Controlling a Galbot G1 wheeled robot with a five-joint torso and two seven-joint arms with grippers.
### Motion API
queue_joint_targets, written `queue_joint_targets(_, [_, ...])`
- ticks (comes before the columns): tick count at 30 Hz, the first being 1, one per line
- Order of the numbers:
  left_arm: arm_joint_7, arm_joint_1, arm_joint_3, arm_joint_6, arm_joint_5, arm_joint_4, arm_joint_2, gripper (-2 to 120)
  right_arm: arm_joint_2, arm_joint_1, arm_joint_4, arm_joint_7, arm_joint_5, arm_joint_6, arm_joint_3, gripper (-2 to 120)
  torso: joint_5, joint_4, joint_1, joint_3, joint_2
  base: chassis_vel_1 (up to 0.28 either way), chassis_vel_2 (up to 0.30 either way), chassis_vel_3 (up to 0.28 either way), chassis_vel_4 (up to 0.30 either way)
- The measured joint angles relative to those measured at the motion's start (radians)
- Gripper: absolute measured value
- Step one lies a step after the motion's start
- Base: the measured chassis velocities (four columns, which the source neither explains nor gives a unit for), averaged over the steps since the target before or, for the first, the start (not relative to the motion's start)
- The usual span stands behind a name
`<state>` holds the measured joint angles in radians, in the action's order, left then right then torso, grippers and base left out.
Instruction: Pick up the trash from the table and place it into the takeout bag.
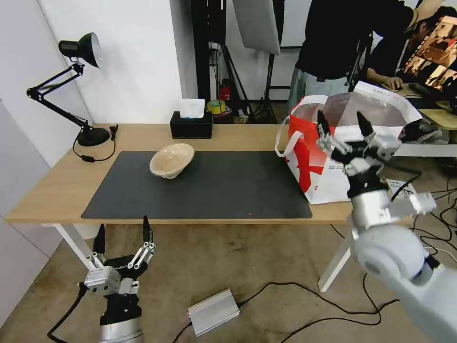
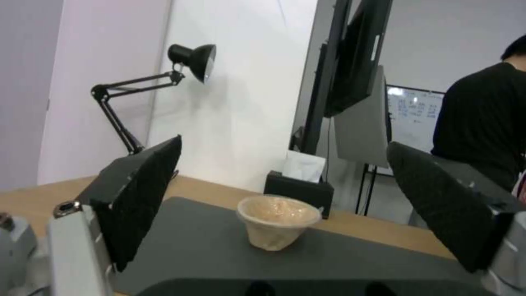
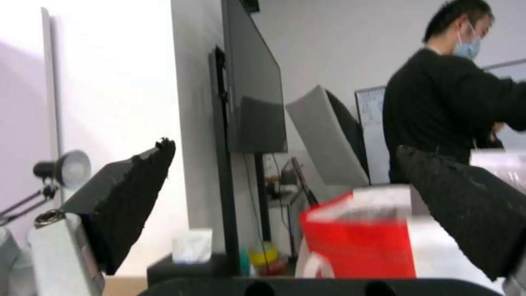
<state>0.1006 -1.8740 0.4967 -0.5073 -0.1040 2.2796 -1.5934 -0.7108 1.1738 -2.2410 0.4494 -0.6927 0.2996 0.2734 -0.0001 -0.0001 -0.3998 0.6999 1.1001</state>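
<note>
Found only beige paper-pulp bowl [image 1: 172,160] left on mat [image 1: 214,190]; takeout bag [image 1: 328,162] awaiting it. Right gripper [image 1: 345,126], left gripper [image 1: 123,234]: both spread, empty.

White walls [image 1: 143,62], brown floor [image 1: 266,257], black desk lamp [image 1: 71,85], tripods, cables, silver box [image 1: 213,312].

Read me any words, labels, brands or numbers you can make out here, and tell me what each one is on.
No text here can be read.
Takeout bag: a small round red logo, too small to read.
Left gripper: faint lettering on its body, too small to read.
Whiteboard in the room behind: handwriting, blurred.
Tissue box: no label visible.
</note>
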Motion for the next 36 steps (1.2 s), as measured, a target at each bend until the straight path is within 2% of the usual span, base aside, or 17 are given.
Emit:
queue_joint_targets(6, [0.0,0.0,0.001,0.0,0.0,0.0,0.0,100,-0.017,0.085,-0.012,0.03,0.061,0.002,0.001,100,0.0,0.0001,0.0,0.0,0.0,0.0,0.0,0.0,0.0])
queue_joint_targets(9, [-0.004,-0.006,0.003,0.002,0.0,-0.003,0.0,100,-0.041,0.18,-0.021,0.044,0.125,0.009,0.001,100,0.0001,0.0001,0.0,0.0,0.0,0.0,0.0,0.0,0.0])
queue_joint_targets(16, [-0.01,-0.007,0.002,0.003,0.0,-0.007,0.0,100,-0.051,0.322,-0.018,0.036,0.214,0.013,-0.007,100,0.0001,0.0001,0.0,0.0,0.0,0.0,0.0,0.0,0.0])
queue_joint_targets(18, [-0.01,-0.007,0.002,0.003,0.0,-0.007,0.0,100,-0.051,0.322,-0.018,0.036,0.214,0.013,-0.007,100,0.0001,0.0001,0.0,0.0,0.0,0.0,0.0,0.0,0.0])
queue_joint_targets(21, [-0.012,-0.006,0.003,0.003,0.0,-0.012,0.0,100,-0.069,0.414,-0.009,0.038,0.268,-0.009,-0.036,100,0.0,0.0001,0.0,0.0,0.0,0.0,0.0,0.0,0.0])
queue_joint_targets(36, [-0.013,0.002,0.005,0.003,-0.002,-0.027,0.001,100,-0.087,0.469,0.027,0.042,0.299,-0.041,-0.074,100,0.0,0.0001,0.0,0.0,0.0,0.0,0.0,0.0,0.0])
